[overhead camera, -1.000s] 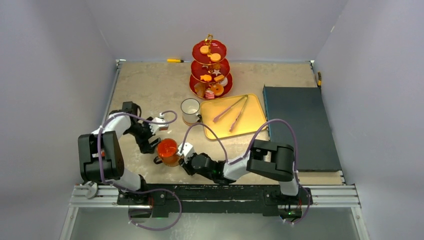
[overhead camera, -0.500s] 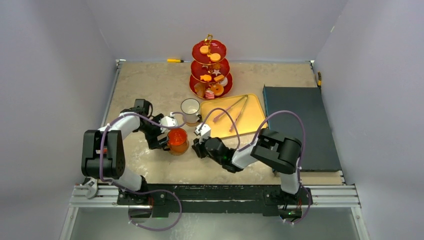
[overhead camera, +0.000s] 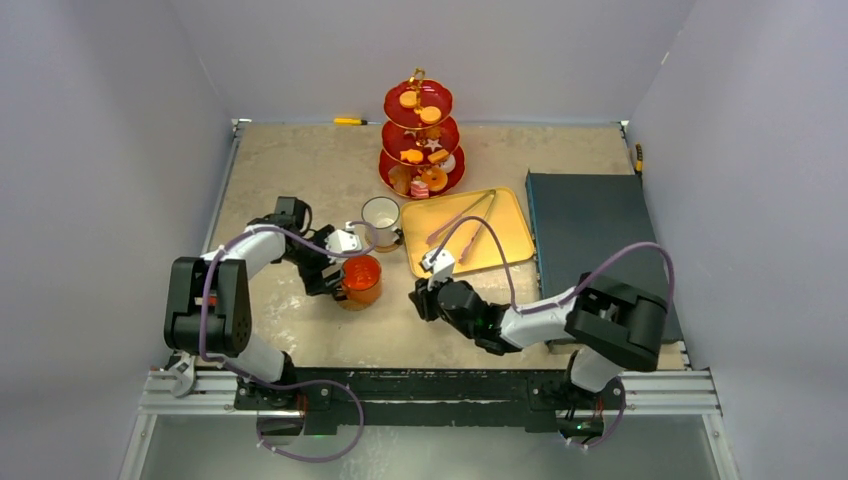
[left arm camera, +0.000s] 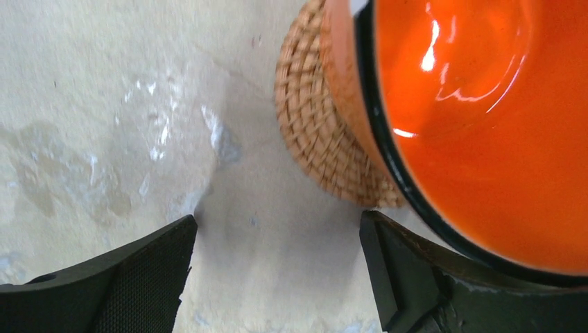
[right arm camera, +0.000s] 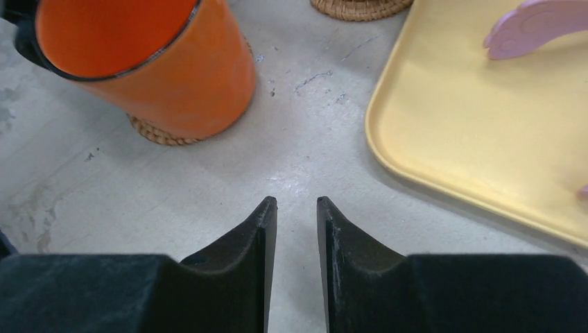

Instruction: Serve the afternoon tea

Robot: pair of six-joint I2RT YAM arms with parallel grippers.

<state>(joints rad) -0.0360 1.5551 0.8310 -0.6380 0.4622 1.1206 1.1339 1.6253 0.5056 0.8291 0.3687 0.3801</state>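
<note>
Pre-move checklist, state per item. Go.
1. Orange mug seated on coaster: ok, the coaster shows under its base.
2. Left gripper open and empty: ok, nothing between the jaws.
3. Left gripper clear of the orange mug: cannot tell, one finger lies right by the rim.
4. Right gripper empty: ok, jaws a narrow gap apart, nothing between.
5. White mug upright: ok.
6. Tongs free on tray: ok, lying flat, nothing on them.
</note>
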